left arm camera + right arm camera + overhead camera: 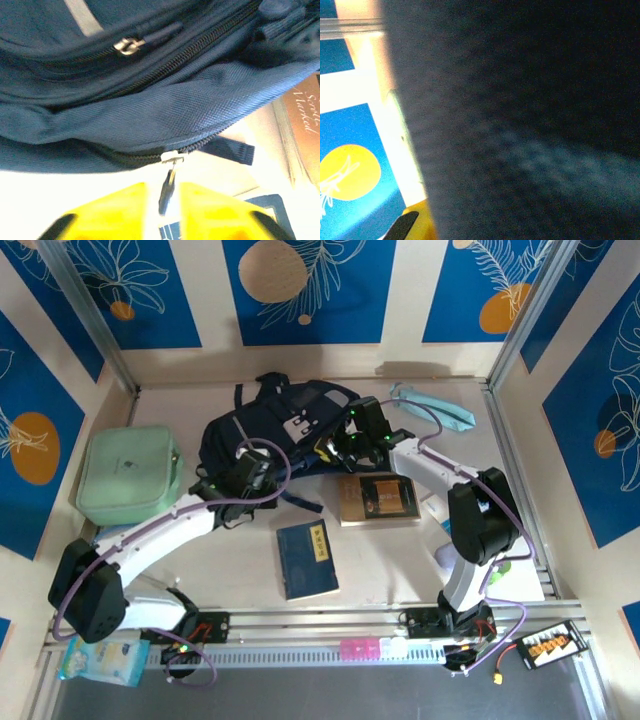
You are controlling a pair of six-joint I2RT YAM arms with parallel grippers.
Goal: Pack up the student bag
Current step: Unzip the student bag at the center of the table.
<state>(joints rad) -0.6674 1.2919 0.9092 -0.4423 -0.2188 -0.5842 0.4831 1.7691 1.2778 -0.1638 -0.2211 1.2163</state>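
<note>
Right now my left gripper (pixel 162 200) stands narrowly apart. Its yellow fingers (pixel 117 212) sit on either side of the dangling zipper pull (pixel 169 176), with a sliver of air on each flank, so nothing is pinched. Just beyond, at 12 o'clock from the fingers, the pale slider (pixel 173 157) sits on the lower zip of the student bag (pixel 150 107). The bag lies at about 11 o'clock from me, on the far side.

As I judge it, the step is opening this zip. To do it well I should close squarely on the pull's flat, close to the slider. Then I should draw along the line of the teeth rather than away from the bag, so the slider doesn't jam on cloth.

My right gripper (pixel 347 443) is closed at the bag's 3 o'clock edge, with dark fabric hard against its camera. Whether it pinches a fold I cannot tell. It should brace the bag against that draw.

As for writing, the navy book (pixel 308 558), at 6 o'clock of the bag, carries a pale label too small to read. The brown book (pixel 377 498) at 4 o'clock bears cursive lettering, cropped and blurred, and one word seems to begin "Mark". The bag's white patch (pixel 297 426) shows a dark mark I can't make out.
</note>
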